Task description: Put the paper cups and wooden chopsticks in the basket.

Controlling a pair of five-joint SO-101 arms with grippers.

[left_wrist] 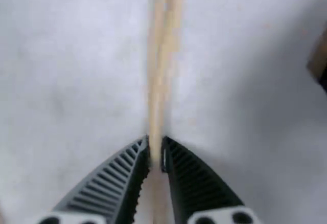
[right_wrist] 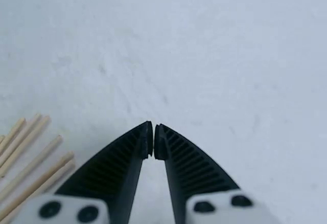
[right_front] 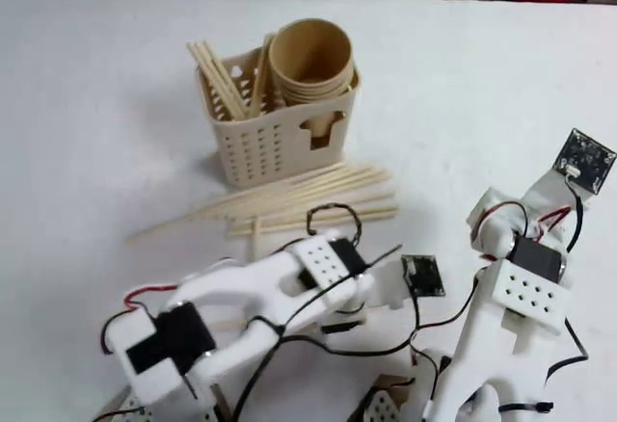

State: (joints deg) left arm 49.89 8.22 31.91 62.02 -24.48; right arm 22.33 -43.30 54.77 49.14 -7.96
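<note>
- How is the left gripper set?
- It is pinched onto a wooden chopstick, whose long axis runs straight out from between the fingertips.
- And the right gripper?
- It is pressed together on nothing, over bare table.
- Where are the other things found?
- The loose chopsticks are spread just in front of the basket, nearer the left gripper. The paper cups are stacked inside it.

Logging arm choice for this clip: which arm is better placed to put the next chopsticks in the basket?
Left, I'd judge: the left pincer is shut on chopsticks, while the right pincer is shut on nothing, over bare table.
</note>
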